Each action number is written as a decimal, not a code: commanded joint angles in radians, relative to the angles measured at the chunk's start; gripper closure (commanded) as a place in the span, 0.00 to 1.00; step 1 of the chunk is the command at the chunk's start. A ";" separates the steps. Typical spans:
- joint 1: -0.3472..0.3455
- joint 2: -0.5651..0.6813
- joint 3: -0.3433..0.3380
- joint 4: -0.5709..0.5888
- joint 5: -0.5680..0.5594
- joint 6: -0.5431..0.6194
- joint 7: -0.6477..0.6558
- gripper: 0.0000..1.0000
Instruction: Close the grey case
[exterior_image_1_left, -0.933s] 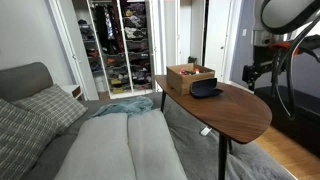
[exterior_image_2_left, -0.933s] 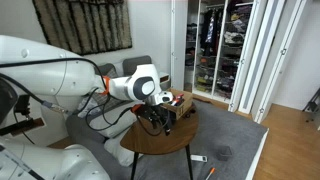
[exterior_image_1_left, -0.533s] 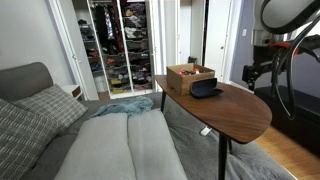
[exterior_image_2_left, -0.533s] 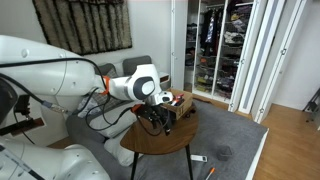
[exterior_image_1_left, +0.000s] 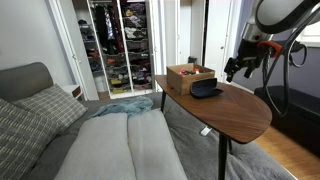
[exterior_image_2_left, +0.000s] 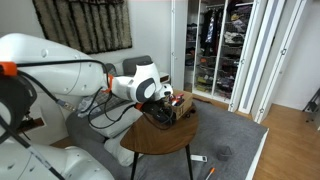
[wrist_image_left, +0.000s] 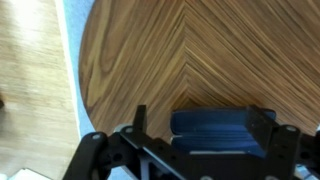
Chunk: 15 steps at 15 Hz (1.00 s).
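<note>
One grey case (exterior_image_1_left: 205, 89) lies open on the wooden surface (exterior_image_1_left: 240, 112), just beside the brown wooden box (exterior_image_1_left: 187, 77). The gripper (exterior_image_1_left: 233, 70) hovers above the surface near the case, jaws spread wide, holding nothing.

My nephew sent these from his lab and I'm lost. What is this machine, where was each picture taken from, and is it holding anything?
It is one robot arm with a two-fingered gripper at its end. Two pictures come from cameras in the room, looking at the wooden table from different places; the third comes from a camera on the arm's wrist, looking down past the fingers. On the table sit an open brown wooden box and, beside it, a grey case lying open, its dark inside visible in the wrist view. The gripper is open, holds nothing and hangs above the table near the case.
</note>
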 joint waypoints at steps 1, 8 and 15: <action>0.082 0.102 -0.059 0.044 0.102 0.123 -0.139 0.00; 0.182 0.213 -0.141 0.101 0.258 0.243 -0.378 0.00; 0.223 0.284 -0.180 0.132 0.393 0.317 -0.528 0.06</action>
